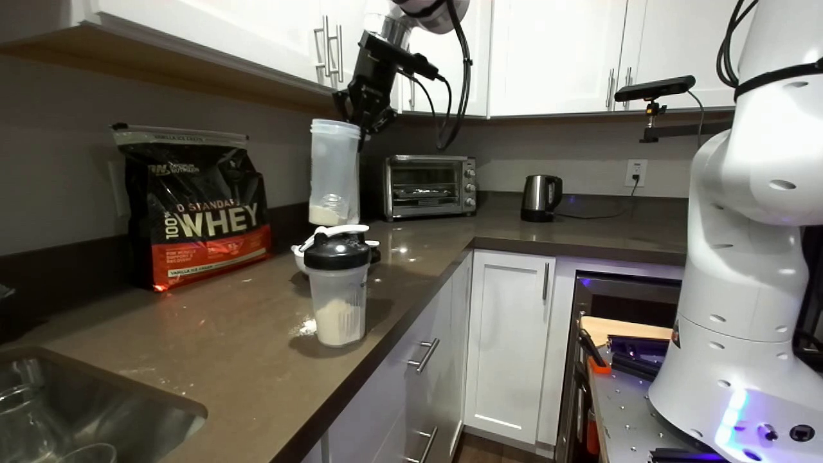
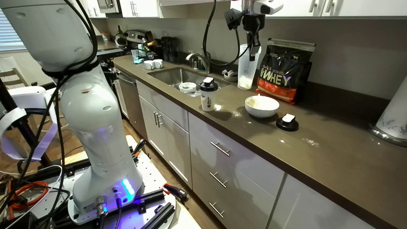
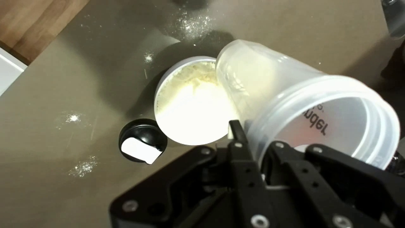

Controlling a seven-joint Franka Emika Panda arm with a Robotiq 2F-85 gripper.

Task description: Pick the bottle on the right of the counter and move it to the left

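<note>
The bottle point(image 1: 334, 173), translucent, straight-sided, without a lid, hangs nearly upright above the counter point(image 1: 244, 341), with some pale powder in its bottom. It also shows in an exterior view point(image 2: 246, 72), beside the whey bag. My gripper point(image 2: 253, 56) is shut on the bottle's wall at its open mouth. In the wrist view point(image 3: 248, 139) one finger is outside the wall and the other finger is inside or behind the clear plastic; its tip is hard to see. In the wrist view the bottle's base point(image 3: 250, 72) overlaps the edge of the white bowl.
A black-lidded shaker point(image 1: 341, 292) stands near the counter's front edge. The white bowl point(image 2: 262, 111) holds pale powder, with a loose black lid point(image 2: 287, 127) beside it. The whey bag point(image 1: 199, 212) stands against the wall. The sink point(image 1: 173, 411) and toaster oven point(image 1: 429, 186) are farther along.
</note>
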